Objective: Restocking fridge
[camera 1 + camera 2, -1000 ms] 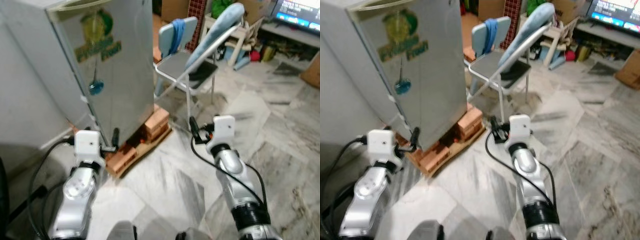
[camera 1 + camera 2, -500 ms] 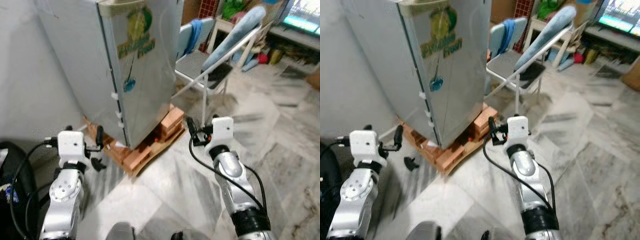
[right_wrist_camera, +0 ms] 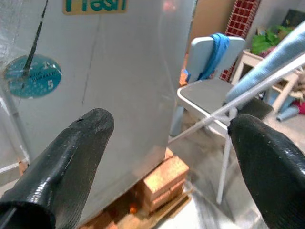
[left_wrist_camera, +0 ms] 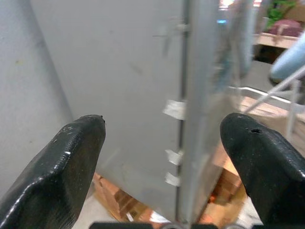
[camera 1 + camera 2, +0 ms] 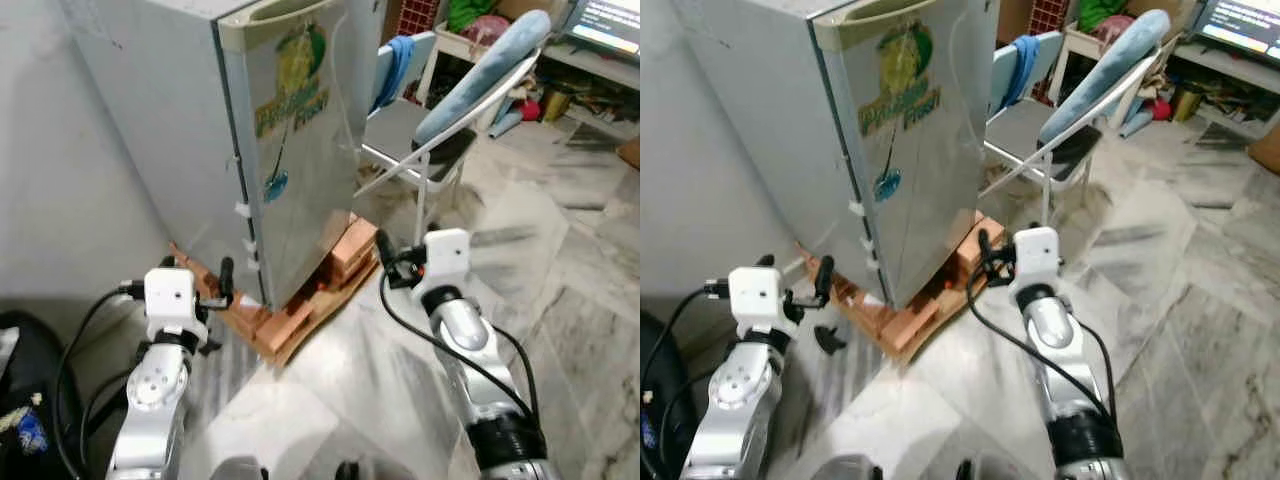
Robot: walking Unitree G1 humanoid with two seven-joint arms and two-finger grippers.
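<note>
A grey fridge (image 5: 290, 140) stands with its door shut on a stack of bricks (image 5: 345, 255) and a wooden pallet (image 5: 265, 320), which lift its base off the marble floor (image 5: 560, 260). It sits at the floor's edge by a pale wall (image 5: 90, 200), with a folding chair (image 5: 420, 130) just beside its far side; a blue cloth (image 5: 398, 68) hangs over the chair's back and a long pale-blue cushion (image 5: 485, 55) leans across it.

The robot faces the fridge's front corner with both arms held out and nothing in them. The left gripper (image 5: 222, 280) hangs near the pallet's corner, below the seam of the door, its fingers (image 4: 71, 162) spread wide and bracketing that seam in the left wrist view. The right gripper (image 5: 385, 255) is level with the bricks at the fridge's other lower corner, its fingers (image 3: 71, 157) likewise parted and empty. Held so, the arms look poised for the door, though no goods to stock are in sight, so the scene fits a door about to be opened as well as one closed after loading.

A yellow-green sticker (image 5: 295, 85) on the door carries a word ending in "Fresh"; the word before it is too blurred to read. Lower down sits a round teal label (image 3: 32, 76) with the digit "5", apparently a warranty badge. A screen (image 5: 610, 15) glows at the room's far corner.
</note>
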